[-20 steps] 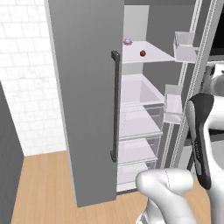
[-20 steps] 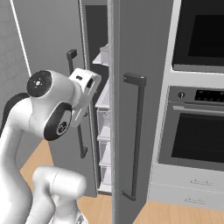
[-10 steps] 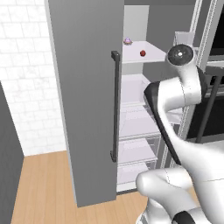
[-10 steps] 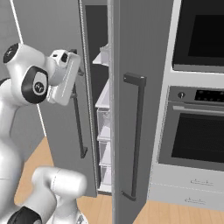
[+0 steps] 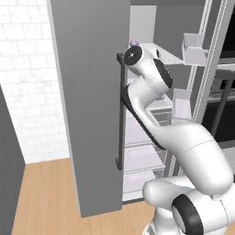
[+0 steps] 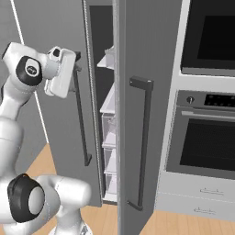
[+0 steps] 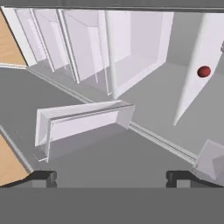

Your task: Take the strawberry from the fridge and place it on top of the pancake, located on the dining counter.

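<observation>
1. Before us stands the fridge [image 5: 87, 105], its left door swung open and its long dark bar handle [image 5: 120, 112] showing on the door's edge in the left base view.
2. We see our arm raised high in front of the opening, with the hand near the top shelf level in the left base view.
3. Our gripper [image 7: 116, 177] has its jaws spread wide, and we see nothing between the two dark fingertips [image 7: 43, 177] in the hand view; it holds nothing.
4. We spot the strawberry [image 7: 204, 71] as a small dark-red ball resting on a white shelf [image 7: 192, 70] inside the fridge, well apart from the fingertips.
5. We see white drawers [image 7: 87, 39] and a white door bin [image 7: 83, 120] to the left of the berry in the hand view.
6. Right of the fridge in the right base view, we see the steel wall oven [image 6: 206, 147], its door closed.
7. We see a wooden floor [image 5: 46, 197] under the open door.
</observation>
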Robot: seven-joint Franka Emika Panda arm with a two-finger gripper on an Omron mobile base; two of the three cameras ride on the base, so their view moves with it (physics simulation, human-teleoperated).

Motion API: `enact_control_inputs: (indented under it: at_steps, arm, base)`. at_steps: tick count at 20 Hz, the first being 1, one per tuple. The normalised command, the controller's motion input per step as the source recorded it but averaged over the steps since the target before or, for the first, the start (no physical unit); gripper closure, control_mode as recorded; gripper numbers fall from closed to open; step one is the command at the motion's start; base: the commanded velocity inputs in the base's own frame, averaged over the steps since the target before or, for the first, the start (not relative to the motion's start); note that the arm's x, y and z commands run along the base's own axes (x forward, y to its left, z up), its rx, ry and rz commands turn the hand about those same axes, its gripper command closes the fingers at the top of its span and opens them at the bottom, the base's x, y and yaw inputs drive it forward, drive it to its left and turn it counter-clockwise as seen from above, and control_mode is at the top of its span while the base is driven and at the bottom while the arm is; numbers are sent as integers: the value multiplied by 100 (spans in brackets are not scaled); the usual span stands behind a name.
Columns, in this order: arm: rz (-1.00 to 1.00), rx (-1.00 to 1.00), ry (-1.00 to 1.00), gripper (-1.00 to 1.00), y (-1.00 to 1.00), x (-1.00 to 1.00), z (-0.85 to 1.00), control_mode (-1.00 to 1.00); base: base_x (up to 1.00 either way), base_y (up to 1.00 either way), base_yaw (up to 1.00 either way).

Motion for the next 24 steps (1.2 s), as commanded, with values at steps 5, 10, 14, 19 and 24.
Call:
enact_control_inputs:
  at_steps: [5, 10, 14, 19, 24]
  arm:
    - [-20, -16, 0, -100, -11, 46, 0, -100]
    - [-13, -14, -9, -100, -44, 2, 0, -100]
    - [-6, -12, -19, -100, -55, -14, 0, -100]
    - [-5, -6, -14, -100, -62, -13, 7, -100]
    - [-7, 0, 0, -100, -74, 0, 23, -100]
  base:
    - [0, 0, 0]
    - [0, 0, 0]
    - [0, 0, 0]
    - [0, 0, 0]
    - [0, 0, 0]
